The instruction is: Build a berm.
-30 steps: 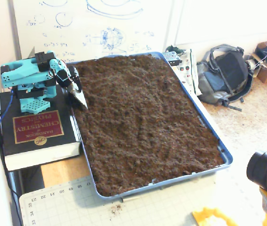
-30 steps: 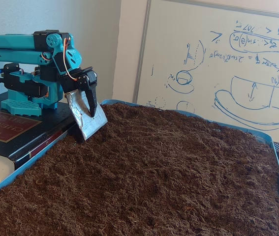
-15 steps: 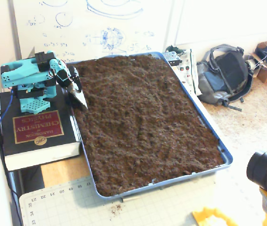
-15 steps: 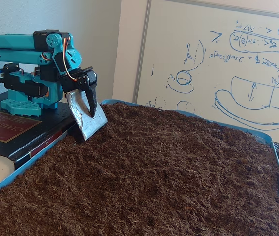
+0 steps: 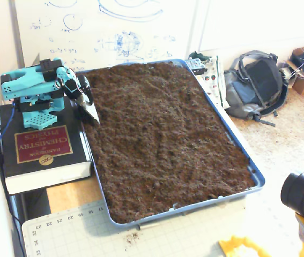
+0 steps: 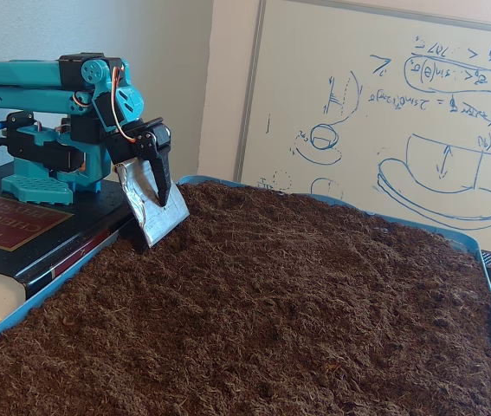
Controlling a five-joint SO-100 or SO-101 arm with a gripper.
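Plainly, the dark brown soil (image 5: 162,139) fills the blue tray (image 5: 257,176) from rim to rim, and its surface is lumpy but close to level in both fixed views. A berm cannot be told apart from the rest with any certainty. The high view shows only a faint crease (image 5: 162,143) near the tray's middle, running roughly along the tray's long axis from the whiteboard end toward the near end; in the low view (image 6: 271,312) the surface reads as one even sheet, so I cannot tell which way any ridge points.

The teal arm (image 5: 31,85) stands on a thick black book (image 5: 42,147) just outside the tray's left edge in the high view. The gripper (image 5: 90,112) hangs over the far-left corner of the tray, nose down. Its black finger (image 6: 162,169) lies close along a silver blade (image 6: 148,212) with no gap showing between them (whether the blade is clamped or fixed on, I cannot tell). The blade's lower edge touches the soil right beside the rim.

Against a second ago almost nothing differs: in the high view the blade tip sits in the same place, and the low view shows the same pose, and the soil lies as it did
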